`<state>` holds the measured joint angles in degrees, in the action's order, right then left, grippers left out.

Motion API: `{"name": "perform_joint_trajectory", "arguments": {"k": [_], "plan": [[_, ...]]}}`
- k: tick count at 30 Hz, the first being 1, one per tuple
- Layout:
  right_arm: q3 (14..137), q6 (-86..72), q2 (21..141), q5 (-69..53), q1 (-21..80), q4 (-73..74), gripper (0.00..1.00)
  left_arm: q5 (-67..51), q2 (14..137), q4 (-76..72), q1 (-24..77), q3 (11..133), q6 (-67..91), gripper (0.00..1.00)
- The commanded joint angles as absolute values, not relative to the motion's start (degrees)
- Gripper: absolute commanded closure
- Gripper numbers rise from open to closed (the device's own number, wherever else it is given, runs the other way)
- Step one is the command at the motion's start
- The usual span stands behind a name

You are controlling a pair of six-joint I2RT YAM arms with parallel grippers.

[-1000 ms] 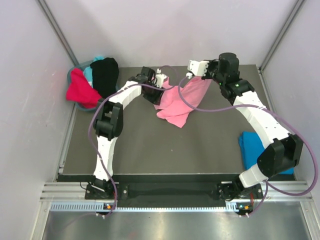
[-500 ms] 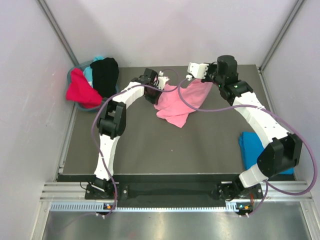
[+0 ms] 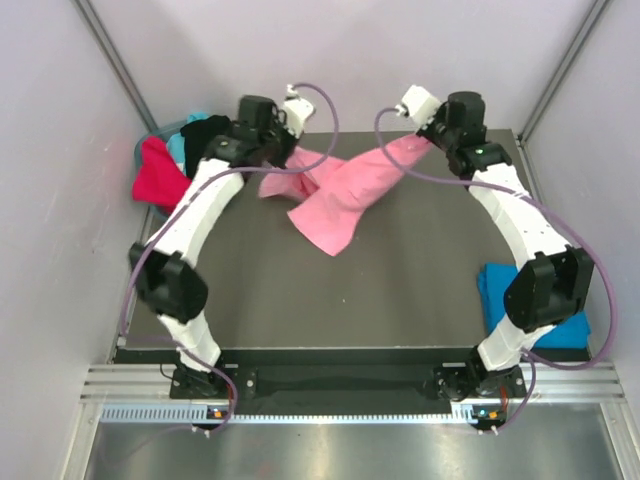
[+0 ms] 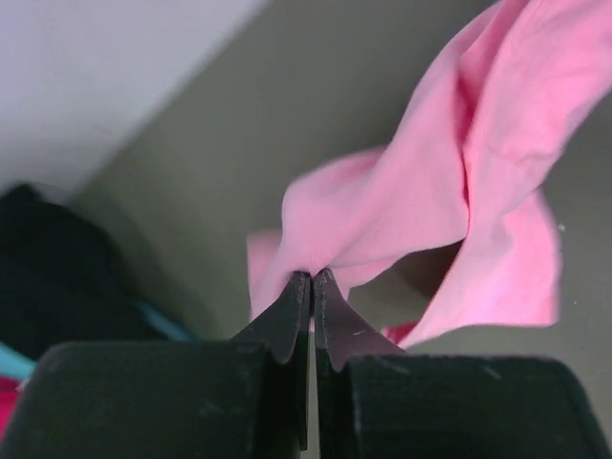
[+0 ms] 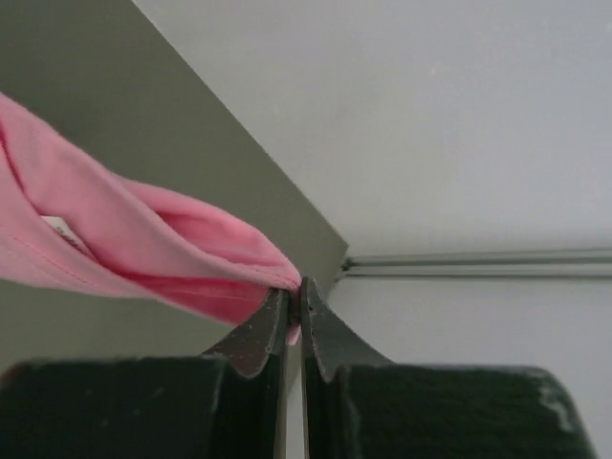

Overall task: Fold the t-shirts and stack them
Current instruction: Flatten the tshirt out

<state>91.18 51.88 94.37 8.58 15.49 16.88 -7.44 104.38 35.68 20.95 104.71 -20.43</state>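
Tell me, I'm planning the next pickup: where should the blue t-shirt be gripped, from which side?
Probably its left edge, from above on its open left side: the blue t-shirt lies flat by the right wall, partly hidden behind the right arm.

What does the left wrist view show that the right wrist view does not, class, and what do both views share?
Only the left wrist view: the left gripper shut on a pinch of the pink t-shirt, whose cloth hangs twisted, with the black t-shirt and a sliver of teal t-shirt at the left edge. Only the right wrist view: the right gripper shut on another part of that shirt, and a grey rail on the wall. Both: pink cloth clamped between closed fingers, the dark table, a pale wall.
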Motion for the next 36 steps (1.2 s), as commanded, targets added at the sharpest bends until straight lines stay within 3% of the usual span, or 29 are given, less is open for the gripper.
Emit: {"name": "perform_joint_trajectory", "arguments": {"k": [1,5,11,16,20,25,28,29,31,33,36], "plan": [[98.61,35.62,92.38,2.15,12.22,25.27,1.0,-8.07,95.82,33.92,20.48,105.03,-23.12,1.0],[91.87,32.18,80.73,-6.58,13.0,29.79,1.0,-11.59,89.84,39.19,20.48,102.49,-23.29,1.0],[76.31,33.21,63.41,-6.95,14.85,32.08,1.0,-17.56,78.67,45.08,20.65,93.88,-23.99,1.0],[68.12,34.45,58.62,-3.96,14.5,26.2,1.0,-20.47,74.71,46.24,20.65,87.2,-25.48,1.0],[68.73,32.0,66.49,-3.34,11.61,20.84,1.0,-23.55,78.91,41.32,20.57,87.36,-27.15,0.98],[81.27,30.5,85.57,-0.79,8.27,19.07,1.0,-14.17,101.21,32.09,20.13,97.44,-24.18,0.98],[97.07,28.13,100.51,-0.35,6.86,27.13,1.0,-9.07,118.96,38.03,18.99,119.99,-18.83,0.84],[106.25,27.69,107.68,-0.35,6.68,30.55,1.0,-8.1,122.57,43.1,18.64,132.41,-17.16,0.72],[112.65,27.16,113.27,-0.53,6.15,39.0,1.0,-6.77,128.14,46.66,18.54,140.25,-13.72,0.66],[115.75,27.07,117.41,-0.79,5.89,42.87,1.0,-7.99,123.96,43.61,18.63,134.16,-12.75,0.62],[108.48,26.02,115.06,-1.14,5.71,39.65,1.0,-11.86,117.08,39.45,19.07,117.8,-13.53,0.57]]}}
